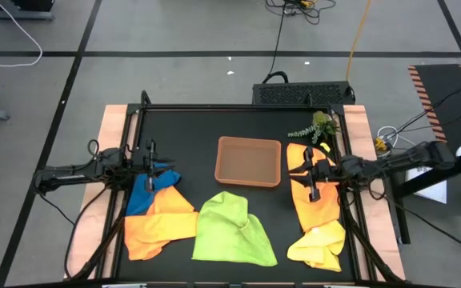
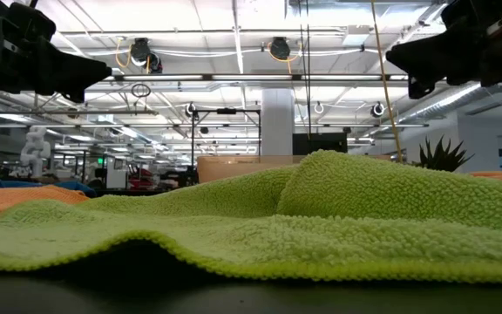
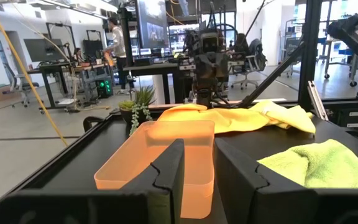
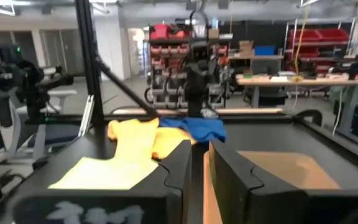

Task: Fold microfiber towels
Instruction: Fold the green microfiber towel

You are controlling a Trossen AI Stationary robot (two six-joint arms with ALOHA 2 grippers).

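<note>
No towel is folded yet. The lime green towel (image 1: pixel 232 230) lies rumpled at 6 o'clock on the table (image 1: pixel 190 128), the orange towel (image 1: pixel 160 226) and blue towel (image 1: pixel 141 194) overlap at 8 o'clock, and the yellow towels (image 1: pixel 314 216) sprawl at 4 o'clock. The tray (image 1: pixel 249 161) sits mid-table. The left pincer (image 1: pixel 150 164) hovers over the blue towel, the right pincer (image 1: pixel 314 178) over the yellow; both are narrowly parted, holding nothing.

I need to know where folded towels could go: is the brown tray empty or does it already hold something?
Empty. The high view shows only the bare floor of the tray, and every towel lies outside it on the table.
</note>
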